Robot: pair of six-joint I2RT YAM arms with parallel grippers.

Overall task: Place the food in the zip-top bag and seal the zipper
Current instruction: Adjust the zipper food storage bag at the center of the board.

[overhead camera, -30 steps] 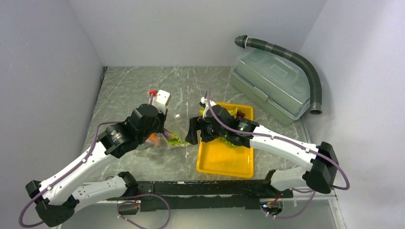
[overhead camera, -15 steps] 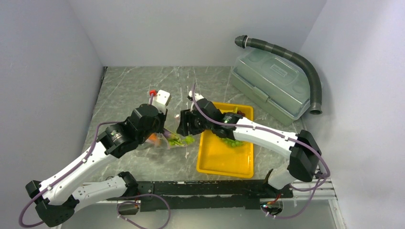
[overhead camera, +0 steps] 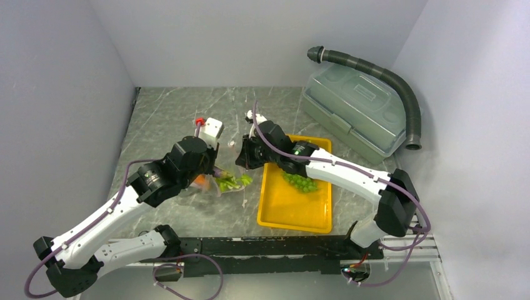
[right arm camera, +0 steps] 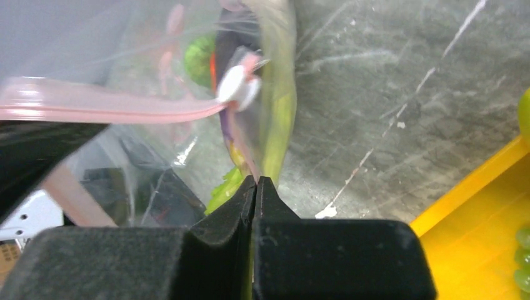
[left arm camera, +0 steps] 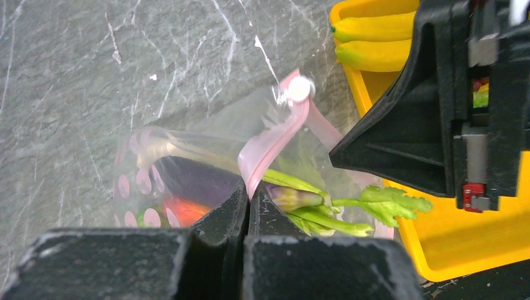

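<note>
Loading step, roughly midway.

- **Bag:** The zip-top bag (left arm camera: 206,134) lies on the worktop (overhead camera: 169,119) just left of the yellow tray (overhead camera: 294,215), mouth towards the tray.
- **Bagged so far:** The eggplant (left arm camera: 187,181) is inside. The leafy stalks (left arm camera: 375,203) poke out of the mouth.
- **Left hand:** The left hand (left arm camera: 247,190) is clenched on the zipper (left arm camera: 275,140), below its white slider (left arm camera: 299,89).
- **Right hand:** The right hand (right arm camera: 256,181) is pinched tight on the bag's film, seemingly the other lip.
- **Not yet bagged:** The bananas (left arm camera: 375,37) and green grapes (overhead camera: 300,182) lie in the tray.

Next, I reckon, the hands draw the lips apart and the stalks get tucked in. Then one hand must let go to fetch the rest. Sealing looks a way off.
</note>
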